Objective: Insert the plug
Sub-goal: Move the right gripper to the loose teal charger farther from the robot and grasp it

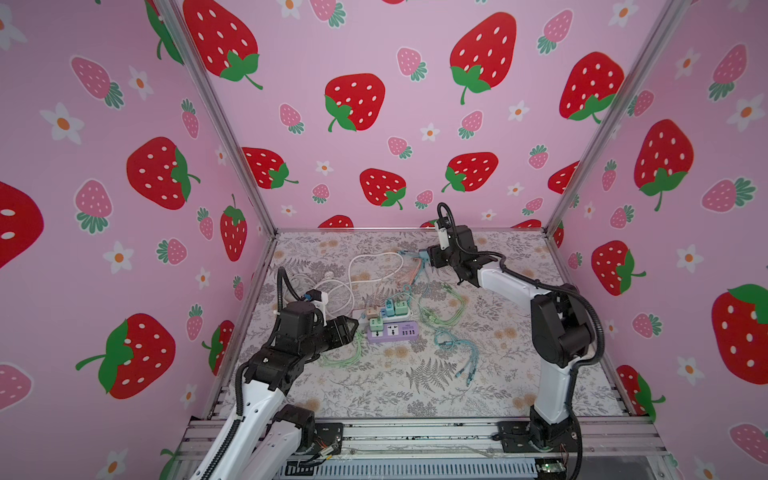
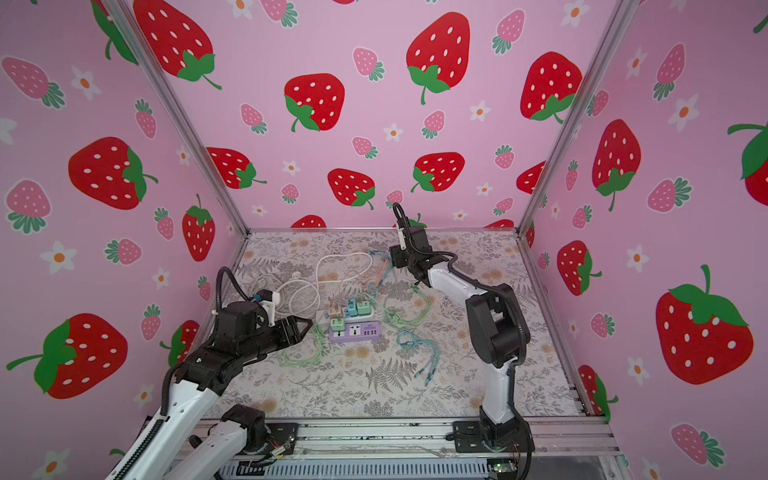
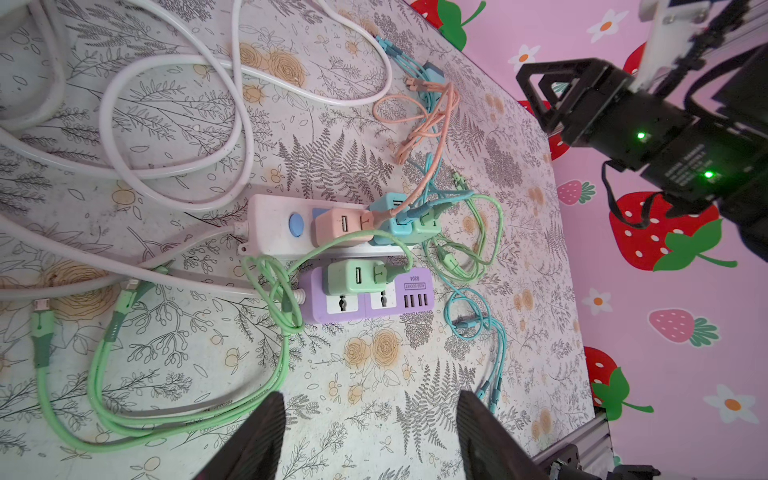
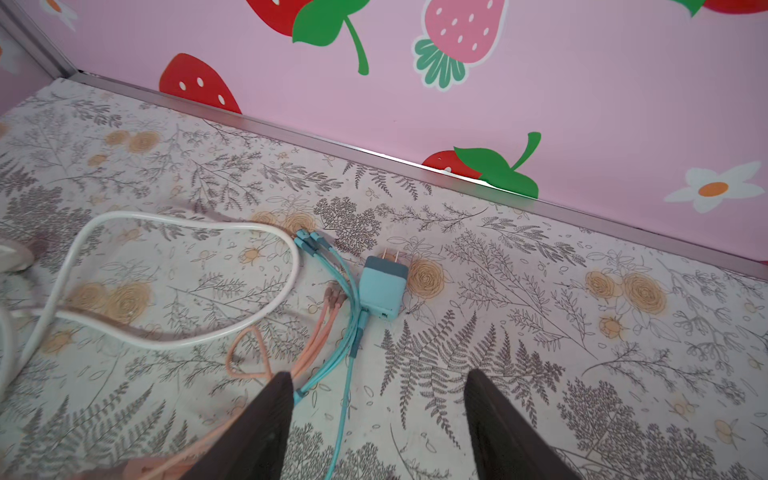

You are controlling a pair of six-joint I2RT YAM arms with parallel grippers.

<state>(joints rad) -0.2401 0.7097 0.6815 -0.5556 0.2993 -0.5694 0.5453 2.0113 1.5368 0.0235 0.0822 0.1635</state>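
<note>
The right gripper (image 4: 379,373) is released, its two dark fingers spread with only bare flowered worktop (image 4: 582,332) between them. Just ahead of its fingertips lies the light-blue cube-shaped plug (image 4: 381,291), which has a darker blue face. It rests flat on the worktop with its two metal prongs (image 4: 390,252) pointing away from the gripper, and neither finger touches it. A light-blue braided cable (image 4: 353,332) leaves the plug's rear end and runs back past one finger. Alongside it are a peach cable (image 4: 320,328) and a loop of thick white cord (image 4: 166,345). In both top views the plug's spot is well beyond the far side of the purple rectangular power strip (image 1: 392,331), with the right gripper hanging low over it.

The left gripper (image 3: 370,394) is likewise released and empty. It hovers over the worktop near the purple strip's cord end, apart from it. A mint-green cube adapter (image 3: 353,276) is plugged into the top of the purple strip, and two white socket faces and a row of USB ports show beside it. A white power strip with a blue button (image 3: 282,224) lies against the purple strip's far edge. It carries a peach adapter (image 3: 340,226), a light-blue adapter (image 3: 395,216) and a green adapter (image 3: 428,224). Loops of mint-green cable (image 3: 99,374) lie off the purple strip's cord end.
</note>
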